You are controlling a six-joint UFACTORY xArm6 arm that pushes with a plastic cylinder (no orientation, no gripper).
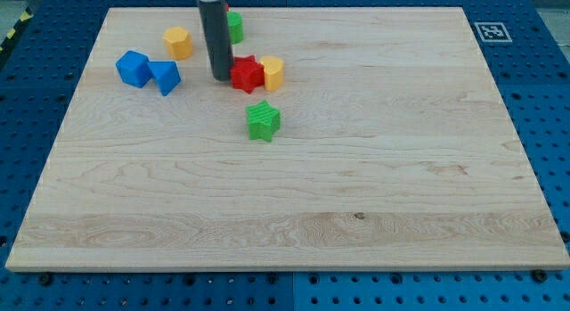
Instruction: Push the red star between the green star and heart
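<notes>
Blue perforated metal (53, 44), dotted with rows of small holes, is seen around a pale wooden board (356, 168) whose grain runs in long streaks from the view's left to its right. One dark knot is visible in the wood toward the view's bottom. A black-and-white square marker (490, 31) is fixed by the board's top right corner, and a strip of yellow-and-black tape (13, 30) is glimpsed at the view's top left edge.

Eight matte, solid-coloured blocks are counted, all gathered in the top left part of the board: two blue, two yellow, two green, two red. The red star (247, 73) is found touching a yellow block (272, 72) on its right, whose shape cannot be made out for sure. A green star (263, 120) lies below the red star, apart from it. A second green block (234, 26) lies at the top, partly hidden by the rod (215, 35). A yellow hexagon-like block (178, 43) sits farther left. A blue block (134, 68) and a blue triangle (165, 77) are seen touching at the far left.

One smooth dark cylindrical rod is lowered from the view's top; no gripper is carried, so nothing is held. My tip (221, 77) is placed just left of the red star, seemingly against it.
</notes>
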